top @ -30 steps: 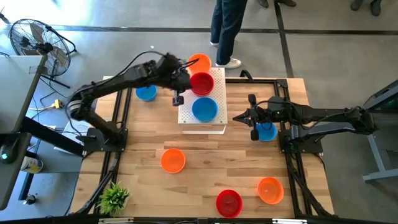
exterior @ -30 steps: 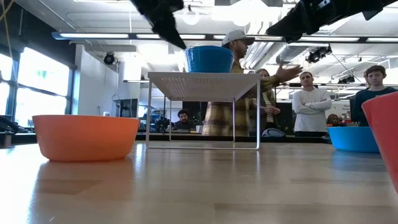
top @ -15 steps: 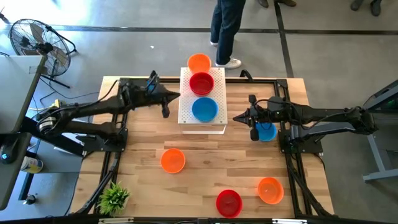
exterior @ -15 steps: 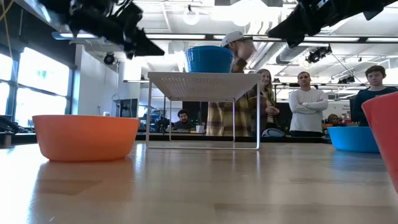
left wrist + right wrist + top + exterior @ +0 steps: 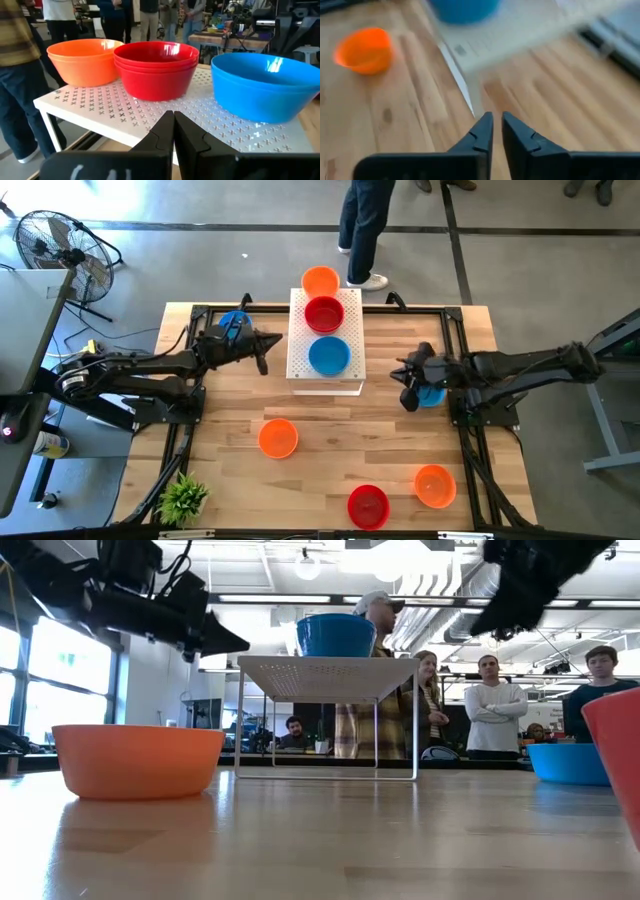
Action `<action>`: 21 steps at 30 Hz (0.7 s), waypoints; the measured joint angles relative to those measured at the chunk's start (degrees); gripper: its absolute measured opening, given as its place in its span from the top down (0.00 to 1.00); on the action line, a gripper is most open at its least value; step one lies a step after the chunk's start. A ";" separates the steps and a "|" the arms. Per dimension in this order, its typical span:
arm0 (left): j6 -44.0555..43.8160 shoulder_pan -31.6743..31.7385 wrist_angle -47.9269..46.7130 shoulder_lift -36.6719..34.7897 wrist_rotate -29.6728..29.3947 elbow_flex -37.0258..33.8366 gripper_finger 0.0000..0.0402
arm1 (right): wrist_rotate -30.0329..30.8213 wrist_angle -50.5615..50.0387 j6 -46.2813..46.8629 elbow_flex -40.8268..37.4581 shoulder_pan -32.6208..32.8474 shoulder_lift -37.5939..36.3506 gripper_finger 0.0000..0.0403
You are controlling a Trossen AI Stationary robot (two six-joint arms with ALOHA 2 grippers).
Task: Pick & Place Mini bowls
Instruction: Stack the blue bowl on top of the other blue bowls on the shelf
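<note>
Blue bowl (image 5: pixel 432 394) half hidden under right gripper (image 5: pixel 405 399), fingers slightly parted, empty; left gripper (image 5: pixel 262 364) pinched closed beside white platform (image 5: pixel 299 366).

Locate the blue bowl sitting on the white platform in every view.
High view: blue bowl at the white platform's near end, beside the red bowl.
Low view: on the platform top, centre.
Left wrist view: at right.
Right wrist view: cut off at the top edge.
Shared landmark: the white platform.

A white perforated platform (image 5: pixel 345 373) stands on the wooden tabletop (image 5: pixel 330 445) — a small plant (image 5: pixel 183 497) at one corner, a fan (image 5: pixel 58 242) on the floor.
</note>
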 joint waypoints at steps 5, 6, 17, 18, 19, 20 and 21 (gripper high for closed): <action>0.05 0.00 -0.74 0.02 -0.04 -0.52 0.99 | 3.60 -13.11 21.29 0.31 5.05 1.19 0.81; 0.05 0.00 -0.88 0.04 -0.04 -0.52 0.99 | 3.68 -15.93 26.25 0.32 5.82 1.84 0.78; 0.06 0.00 -1.04 0.04 -0.04 -0.53 0.99 | -0.67 -26.68 51.05 0.31 8.99 12.86 0.62; 0.15 0.00 -1.24 0.04 -0.04 -0.52 0.99 | -1.32 -25.94 49.40 0.32 8.99 14.34 0.61; 0.14 0.00 -1.47 0.04 -0.04 -0.53 0.99 | -1.74 -25.29 47.93 0.30 8.95 15.82 0.61; 0.14 0.00 -1.64 0.04 -0.04 -0.54 0.99 | -1.81 -24.58 46.88 0.32 8.78 17.38 0.61; 0.16 0.00 -1.72 0.04 -0.04 -0.53 0.99 | -1.88 -23.84 46.15 0.32 8.49 18.90 0.61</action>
